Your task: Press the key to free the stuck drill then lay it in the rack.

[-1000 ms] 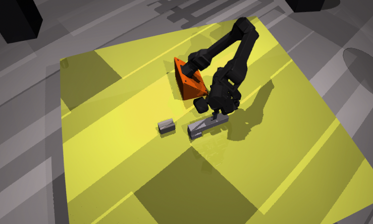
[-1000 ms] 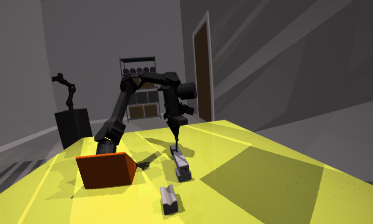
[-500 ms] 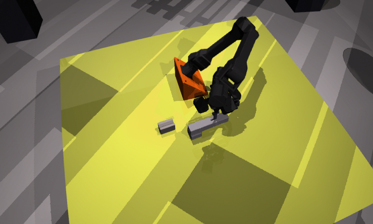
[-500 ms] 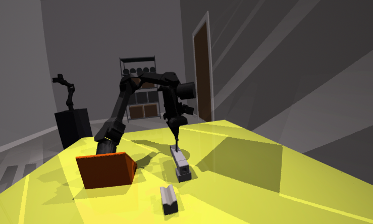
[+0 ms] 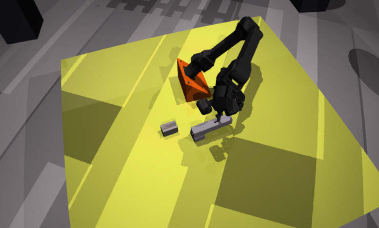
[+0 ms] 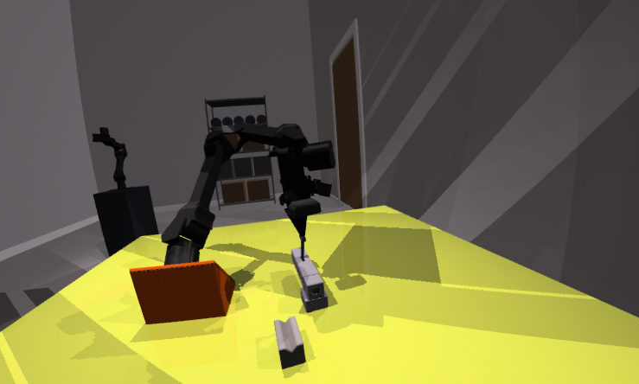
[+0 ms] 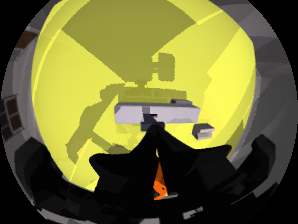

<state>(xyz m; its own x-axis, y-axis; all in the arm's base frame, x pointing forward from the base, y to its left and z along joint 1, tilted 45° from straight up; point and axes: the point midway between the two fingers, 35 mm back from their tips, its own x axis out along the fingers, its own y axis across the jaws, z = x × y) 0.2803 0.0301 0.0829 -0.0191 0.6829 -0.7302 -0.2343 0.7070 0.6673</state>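
Gripper (image 5: 219, 117) (image 6: 303, 237) (image 7: 153, 128) closed, pointing down; my tips are at the top of the grey block (image 5: 207, 126) (image 6: 306, 270) (image 7: 175, 114), toward its far end. Exterior view, left to right: orange base (image 5: 182, 80) (image 6: 181, 295) (image 7: 159, 189) at left; grooved rack (image 5: 169, 128) (image 6: 290, 341) (image 7: 203, 131) nearest, groove up, nothing lying in it; block just beyond, apart from the rack, on the yellow table (image 5: 145, 184) (image 6: 407, 304) (image 7: 220, 60). Dark round opening visible in its near end. Drill and key: cannot be told apart from the block; contact at my tips unclear.
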